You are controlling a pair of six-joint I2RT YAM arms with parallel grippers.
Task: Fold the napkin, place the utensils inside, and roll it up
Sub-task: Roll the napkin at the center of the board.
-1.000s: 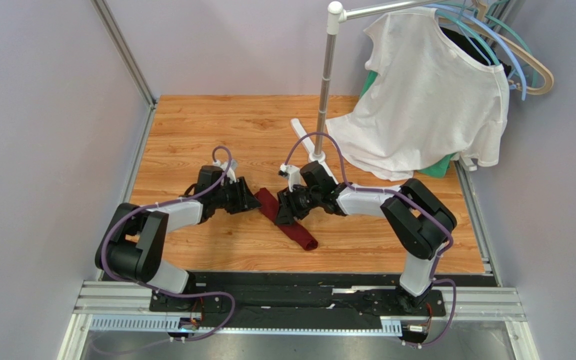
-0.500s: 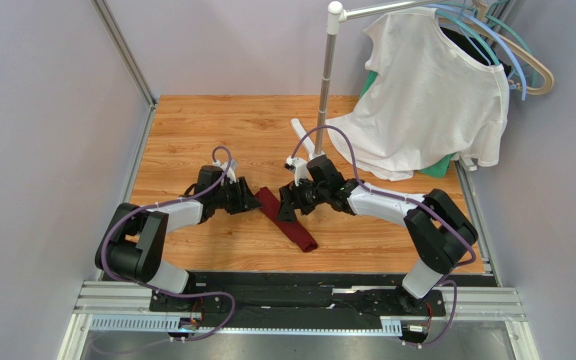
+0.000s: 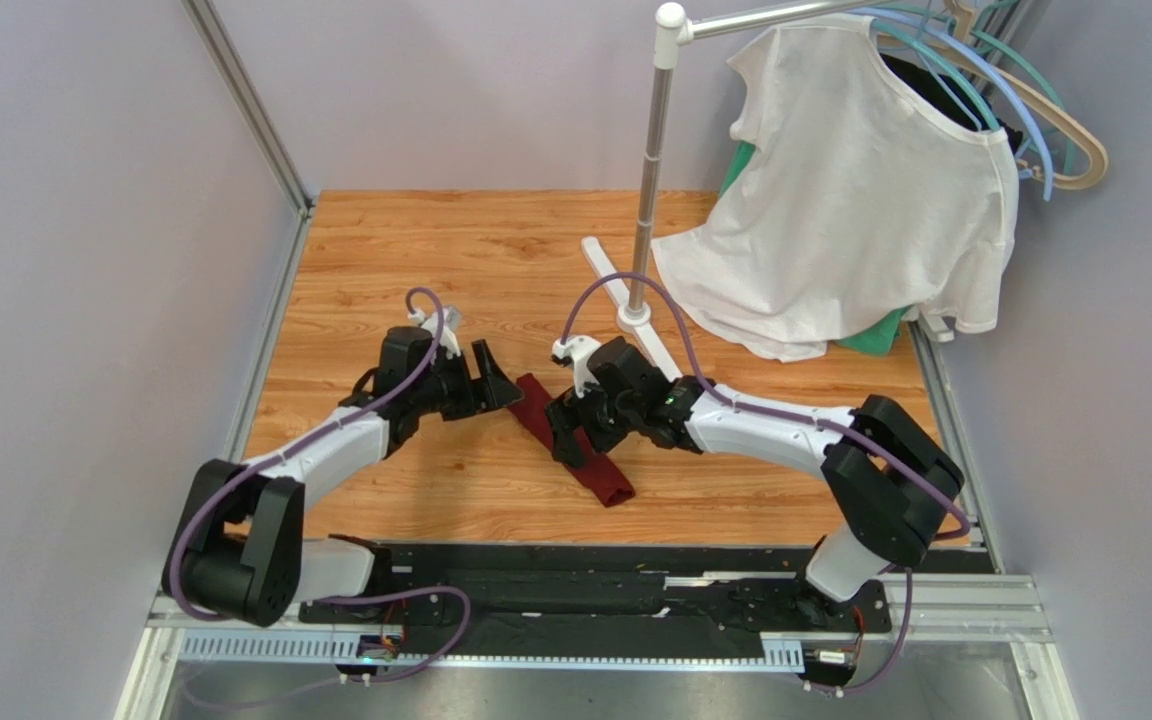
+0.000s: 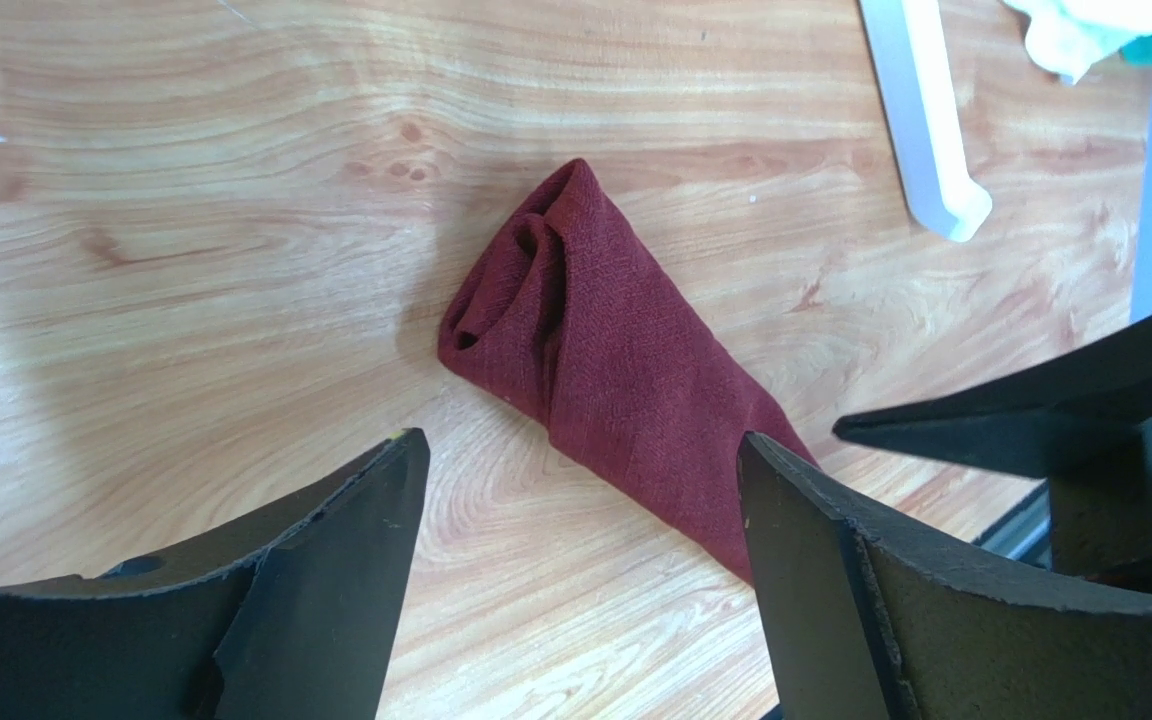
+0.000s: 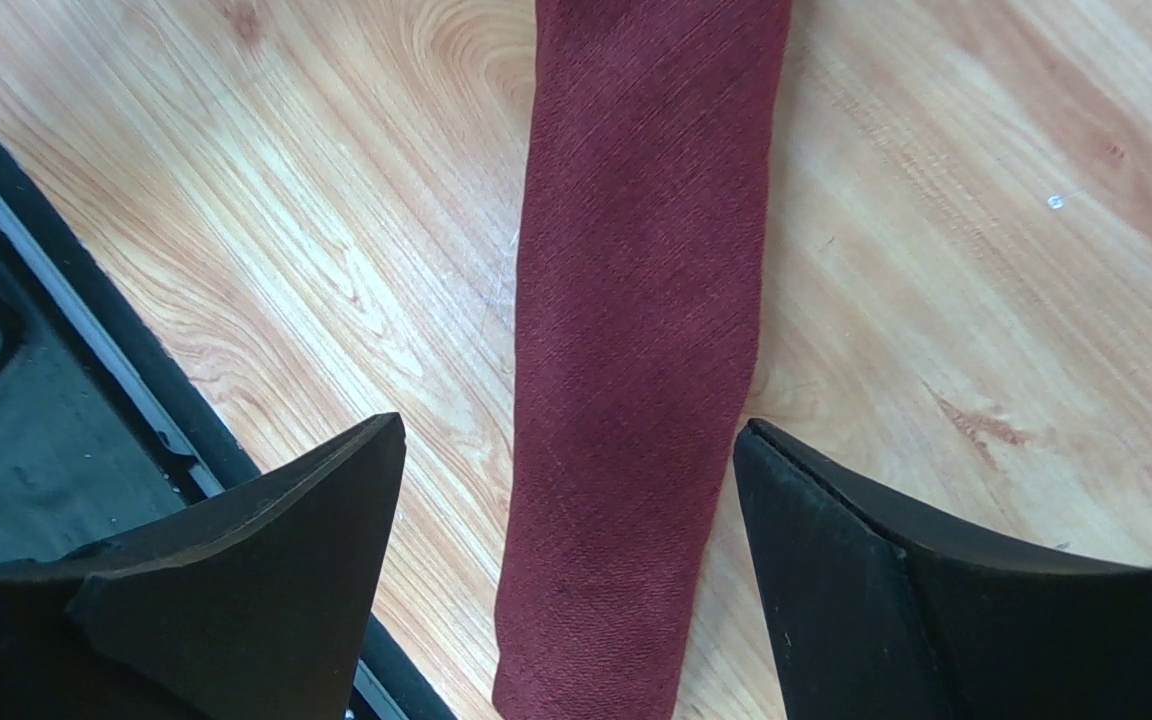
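Napkin (image 3: 602,474) lies on the table (image 3: 387,255) as a tight, long maroon roll, set diagonally, so the rolling looks done or nearly so. Left tool (image 3: 498,378) hangs just off the napkin's far end, jaws spread wide, grasping nothing; its wrist view shows that end (image 4: 620,360) bunched into a folded point, with no finger on the cloth. Right tool (image 3: 567,431) sits over the napkin's middle, also spread and empty; in its own view the roll (image 5: 642,330) runs straight down between the two jaws with bare wood on either side. My read: one tool at each part of the roll makes sense for pinning and tucking a long bundle, and both standing open suggests letting go rather than reaching. Utensils are not visible anywhere. They may be wrapped inside the napkin, but I cannot tell. From above, the right tool hides the napkin's middle, and the near end is cut off in both wrist views. Beyond the napkin stand a rack pole (image 3: 654,180) and a white T-shirt (image 3: 853,195), not involved.
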